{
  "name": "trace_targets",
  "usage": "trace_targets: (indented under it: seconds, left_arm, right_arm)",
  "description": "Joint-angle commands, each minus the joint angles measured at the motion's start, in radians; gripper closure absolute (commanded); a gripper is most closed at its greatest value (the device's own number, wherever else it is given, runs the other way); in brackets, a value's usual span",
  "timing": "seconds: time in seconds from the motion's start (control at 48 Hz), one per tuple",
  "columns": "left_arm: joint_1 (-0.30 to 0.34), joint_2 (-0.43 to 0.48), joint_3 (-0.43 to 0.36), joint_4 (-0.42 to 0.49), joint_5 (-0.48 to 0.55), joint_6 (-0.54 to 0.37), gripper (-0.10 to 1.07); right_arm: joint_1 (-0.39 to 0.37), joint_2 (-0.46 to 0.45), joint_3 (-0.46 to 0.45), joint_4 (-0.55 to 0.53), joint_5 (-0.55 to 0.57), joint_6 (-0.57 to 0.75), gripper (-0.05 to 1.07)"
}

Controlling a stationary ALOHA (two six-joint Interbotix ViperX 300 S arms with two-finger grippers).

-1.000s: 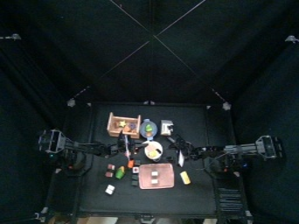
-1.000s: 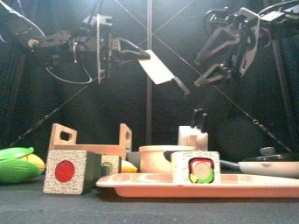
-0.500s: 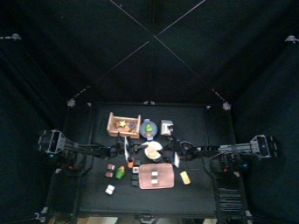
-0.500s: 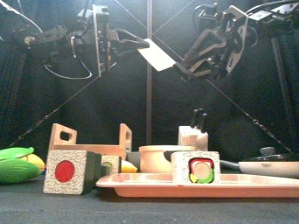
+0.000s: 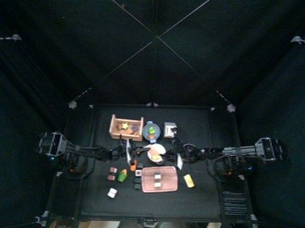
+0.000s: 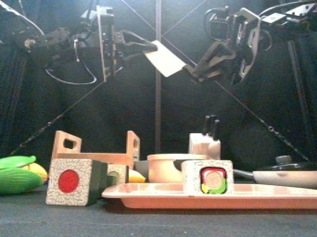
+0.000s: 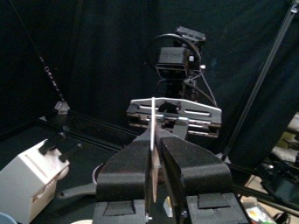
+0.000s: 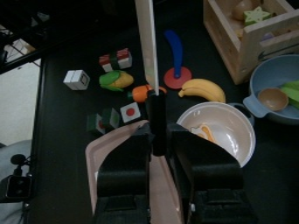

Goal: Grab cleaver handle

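The cleaver hangs in the air above the table; its white blade [image 6: 164, 61] tilts down to the right into a dark handle [image 6: 192, 70]. My left gripper [image 6: 128, 46] is shut on the blade, which shows edge-on between its jaws in the left wrist view [image 7: 156, 149]. My right gripper [image 6: 210, 67] comes in from the right at the handle. In the right wrist view the blade [image 8: 146, 52] runs as a pale strip up from the handle [image 8: 156, 136], and the jaws stand closed against the handle's two sides. The right gripper also faces the left wrist camera [image 7: 176, 118].
Below on the table stand a pink tray [image 6: 148, 193] with a sushi block [image 6: 207, 176], a wooden crate [image 6: 93, 148], a red-circle block [image 6: 72, 180], a green corn [image 6: 15, 174], a knife block [image 6: 205, 143] and a pan [image 6: 287, 174]. A white bowl [image 8: 222, 127] and a banana [image 8: 202, 89] lie under the grippers.
The left gripper raised the cleaver and swung it left. The right gripper came in from the right to the handle and has held there for the last half second.
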Motion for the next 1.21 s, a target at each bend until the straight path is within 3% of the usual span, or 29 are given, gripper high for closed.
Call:
trace_targets:
  seconds: [0.0, 0.125, 0.25, 0.417, 0.542, 0.688, 0.917, 1.188]
  left_arm:
    - [0.002, -0.005, -0.008, -0.014, -0.009, 0.002, 0.30]
    - [0.003, -0.006, -0.011, -0.023, -0.009, 0.005, 0.12]
    - [0.005, -0.012, -0.009, -0.023, -0.009, 0.006, 0.01]
    - [0.005, -0.023, 0.003, -0.025, -0.009, 0.009, 0.00]
    - [0.011, -0.032, 0.026, -0.023, -0.009, 0.014, 0.00]
    - [0.078, -0.074, 0.095, -0.025, -0.009, 0.026, 0.00]
    - [0.117, -0.179, 0.186, -0.025, -0.008, 0.026, -0.01]
    - [0.133, -0.272, 0.259, -0.025, 0.011, 0.026, 0.00]
  right_arm:
    - [-0.008, -0.021, -0.008, 0.009, -0.005, 0.002, 0.61]
    - [-0.009, -0.023, -0.002, 0.017, -0.005, 0.000, 0.61]
    - [-0.008, -0.023, 0.008, 0.020, -0.005, 0.008, 0.61]
    - [-0.009, -0.035, 0.015, 0.074, 0.000, 0.009, 0.61]
    - [-0.011, -0.054, 0.012, 0.224, 0.031, 0.011, 0.61]
    - [-0.026, -0.089, -0.020, 0.448, 0.201, 0.000, 0.61]
    - [-0.018, -0.149, -0.160, 0.518, 0.574, -0.002, 0.61]
    - [-0.031, -0.161, -0.333, 0.729, 0.788, -0.055, 0.61]
